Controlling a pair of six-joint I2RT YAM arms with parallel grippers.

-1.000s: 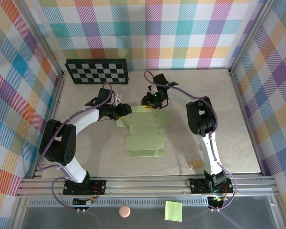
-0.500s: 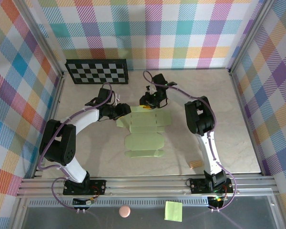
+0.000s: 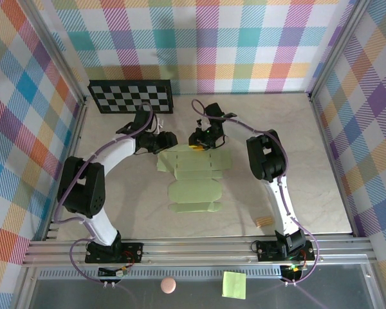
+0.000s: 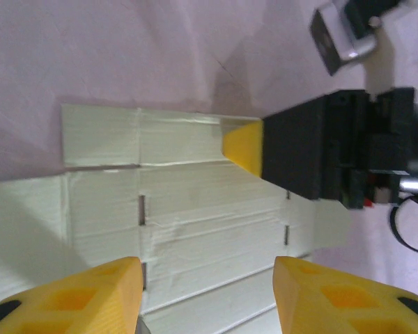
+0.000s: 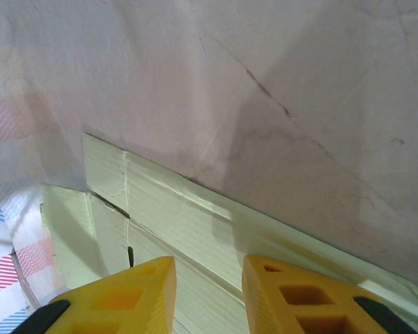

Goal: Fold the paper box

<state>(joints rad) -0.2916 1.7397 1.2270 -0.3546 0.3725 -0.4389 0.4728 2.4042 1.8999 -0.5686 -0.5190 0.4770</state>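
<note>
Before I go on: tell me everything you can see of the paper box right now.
The paper box is a pale lime-green cut-out of thin, faintly ribbed card, lying unfolded and flat on the beige table between the arms. It shows crease lines, short slits and several flaps; the near panels have rounded corners. One yellow fingertip of the right claw rests on a far-edge flap. The left claw stands open over its far left part, seemingly not touching.
</note>
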